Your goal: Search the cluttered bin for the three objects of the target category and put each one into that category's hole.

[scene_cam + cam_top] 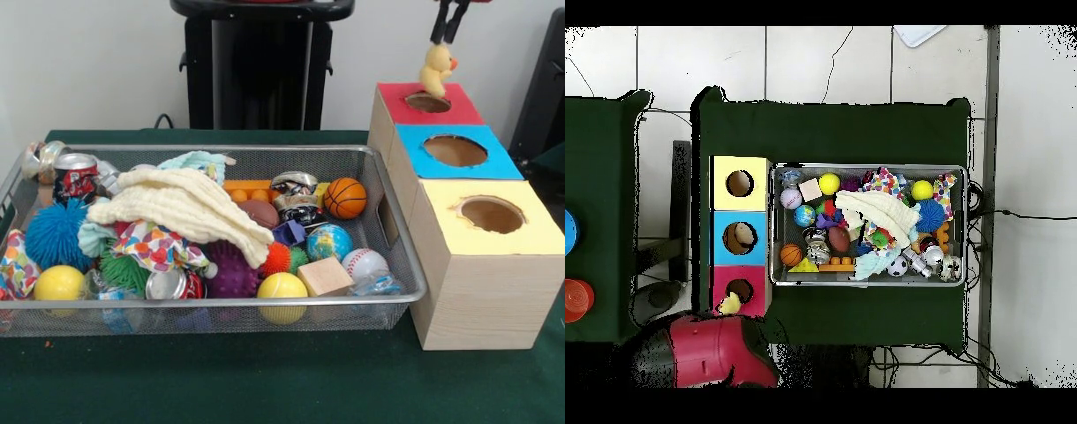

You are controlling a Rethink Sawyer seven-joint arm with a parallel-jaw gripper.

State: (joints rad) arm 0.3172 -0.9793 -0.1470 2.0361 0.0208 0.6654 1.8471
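Observation:
A yellow toy duck (pixel 436 69) hangs just above the red box's hole (pixel 428 102), at the back of the row of boxes. My gripper (pixel 447 39) comes down from the top edge and is shut on the duck's head. In the overhead view the duck (pixel 730 303) shows at the edge of the red box (pixel 723 285), beside the red arm (pixel 705 350). The blue box's hole (pixel 455 150) and the yellow box's hole (pixel 491 214) lie nearer the camera. The wire mesh bin (pixel 265 151) left of the boxes is full of clutter.
In the bin lie a cream cloth (pixel 190 208), a basketball (pixel 344 198), a globe ball (pixel 328 241), a baseball (pixel 364 262), a wooden cube (pixel 324 276), yellow balls (pixel 282 287), spiky balls (pixel 55 234) and soda cans (pixel 75 174). Something tan shows inside the blue hole (pixel 743 237).

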